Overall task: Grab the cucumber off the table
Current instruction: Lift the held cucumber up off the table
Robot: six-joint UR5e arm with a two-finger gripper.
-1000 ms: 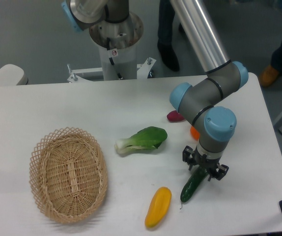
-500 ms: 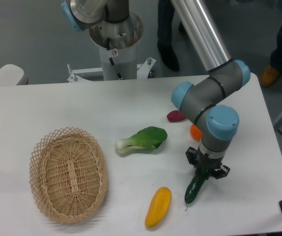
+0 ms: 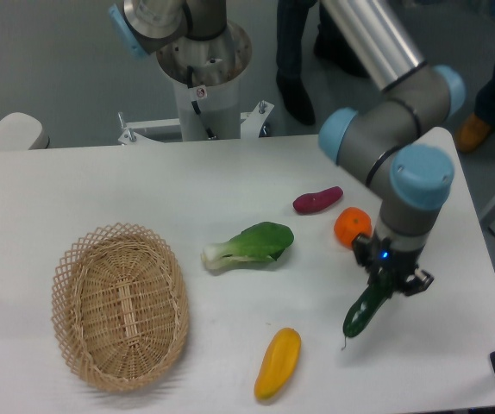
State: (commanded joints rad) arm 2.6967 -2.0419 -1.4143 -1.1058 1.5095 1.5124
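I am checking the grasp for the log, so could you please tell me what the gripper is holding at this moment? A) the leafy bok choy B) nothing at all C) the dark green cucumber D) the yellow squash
C: the gripper is shut on the upper end of the cucumber, which hangs tilted down from it, while the yellow squash and the bok choy lie apart on the table.

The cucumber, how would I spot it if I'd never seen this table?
Look at the right side of the white table, under the grey and blue arm. The cucumber hangs tilted from the gripper: slim and dark green, unlike the yellow squash and leafy bok choy.
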